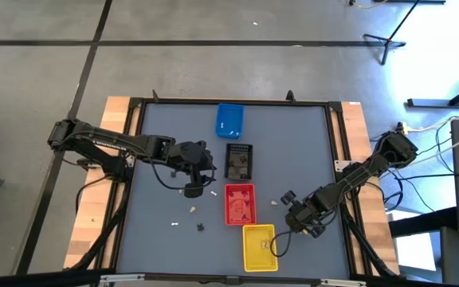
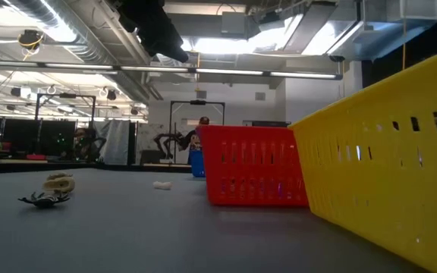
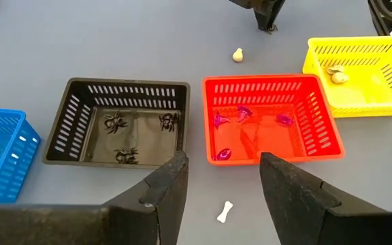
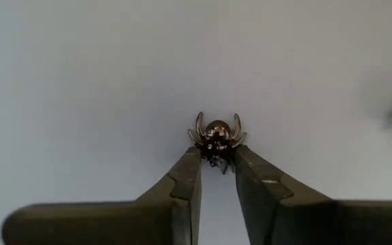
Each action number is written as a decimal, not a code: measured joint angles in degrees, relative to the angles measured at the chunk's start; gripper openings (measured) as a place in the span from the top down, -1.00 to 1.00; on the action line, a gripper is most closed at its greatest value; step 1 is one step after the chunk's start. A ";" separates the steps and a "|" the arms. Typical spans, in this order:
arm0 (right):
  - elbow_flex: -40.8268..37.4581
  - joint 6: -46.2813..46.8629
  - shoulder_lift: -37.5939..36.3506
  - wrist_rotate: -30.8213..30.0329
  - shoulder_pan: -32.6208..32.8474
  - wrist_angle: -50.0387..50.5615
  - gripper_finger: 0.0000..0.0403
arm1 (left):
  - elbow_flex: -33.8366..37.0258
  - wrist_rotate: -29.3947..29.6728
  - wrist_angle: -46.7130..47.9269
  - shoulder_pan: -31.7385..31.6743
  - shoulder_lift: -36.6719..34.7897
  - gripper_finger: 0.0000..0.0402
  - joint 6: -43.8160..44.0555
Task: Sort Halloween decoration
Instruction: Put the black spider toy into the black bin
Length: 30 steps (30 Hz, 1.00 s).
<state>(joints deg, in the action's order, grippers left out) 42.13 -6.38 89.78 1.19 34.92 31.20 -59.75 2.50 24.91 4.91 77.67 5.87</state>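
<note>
My left gripper [image 1: 200, 190] hangs open over the mat left of the red tray [image 1: 240, 204], a white bone [image 3: 224, 211] lying under its fingers. My right gripper [image 4: 216, 161] sits right of that tray, its fingers pinching a black spider [image 4: 216, 135] on the mat.

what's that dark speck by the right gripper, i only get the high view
Observer: A black spider on the table, right at the tip of the right gripper.
Operator: which tray takes spiders
Observer: The black tray already holds three spiders.
Operator: is the left one holding anything
Observer: No, the left gripper is open and empty, with a small white bone lying on the table near it.
</note>
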 joint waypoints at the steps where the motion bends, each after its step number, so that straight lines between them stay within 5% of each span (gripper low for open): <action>1: 0.00 0.17 0.00 0.00 0.00 0.00 0.64 | 0.01 0.00 0.00 0.00 0.00 0.13 0.00; 16: 8.93 0.53 0.23 -1.77 -0.11 5.16 0.64 | -0.01 0.00 -0.12 0.00 0.00 0.13 0.00; 30: 16.43 -1.64 0.11 -14.48 -0.09 10.67 0.64 | 0.01 -0.01 -0.13 0.00 0.00 0.13 0.00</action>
<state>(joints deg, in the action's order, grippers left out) 58.56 -8.02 89.89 -13.29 34.83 41.87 -59.75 2.49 24.77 4.91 77.67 5.87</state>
